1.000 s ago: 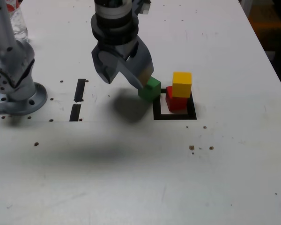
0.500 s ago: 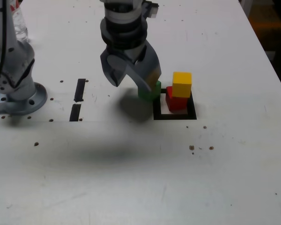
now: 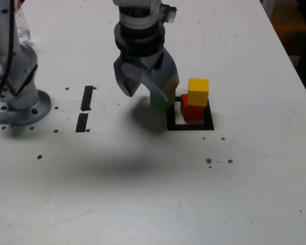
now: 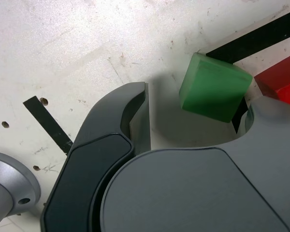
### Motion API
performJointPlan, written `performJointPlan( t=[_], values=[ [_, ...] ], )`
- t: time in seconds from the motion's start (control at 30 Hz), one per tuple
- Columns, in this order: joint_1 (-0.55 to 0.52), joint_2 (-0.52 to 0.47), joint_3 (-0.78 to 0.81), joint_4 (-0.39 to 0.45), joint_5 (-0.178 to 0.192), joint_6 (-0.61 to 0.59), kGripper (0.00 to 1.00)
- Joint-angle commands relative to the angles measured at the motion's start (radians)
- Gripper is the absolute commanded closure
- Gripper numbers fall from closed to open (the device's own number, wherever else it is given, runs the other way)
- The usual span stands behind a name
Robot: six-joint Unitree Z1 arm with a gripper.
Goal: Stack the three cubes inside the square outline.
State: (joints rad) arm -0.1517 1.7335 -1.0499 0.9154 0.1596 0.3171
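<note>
Since the earlier frames your gripper [image 3: 152, 93] has come down and slid toward the square outline [image 3: 189, 125], so it now covers most of the green cube [image 4: 213, 87], which showed clearly a second ago; cubes and tape haven't shifted. Progress: two of three are stacked. The red cube [image 3: 190, 110] sits inside the outline, at its far side, with the yellow cube [image 3: 198, 91] on top of it. The green one is still on the table [image 3: 143, 194], just outside the outline on the exterior view's left, with one corner over the black tape. Left to do, as I read it: grab green, lift it above yellow, set it down on top. Fingers are spread wide with nothing pinched. In the wrist view the green cube lies in the gap between them: clear daylight between it and the dark finger [image 4: 130, 121] on the side away from the outline, much closer to the grey finger [image 4: 270, 125] on the outline side; I can't tell if that one touches it. Watch that grey finger, it sits right next to the red/yellow stack, so closing or lifting carelessly could knock it.
</note>
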Motion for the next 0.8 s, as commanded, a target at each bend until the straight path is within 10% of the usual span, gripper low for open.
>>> performJointPlan(
  t=[0.0,0.77],
  values=[
    [0.0,0.007,-0.001,-0.005,-0.001,0.0,0.24],
    [-0.004,0.065,0.013,-0.039,-0.048,-0.006,0.25]
  ],
)
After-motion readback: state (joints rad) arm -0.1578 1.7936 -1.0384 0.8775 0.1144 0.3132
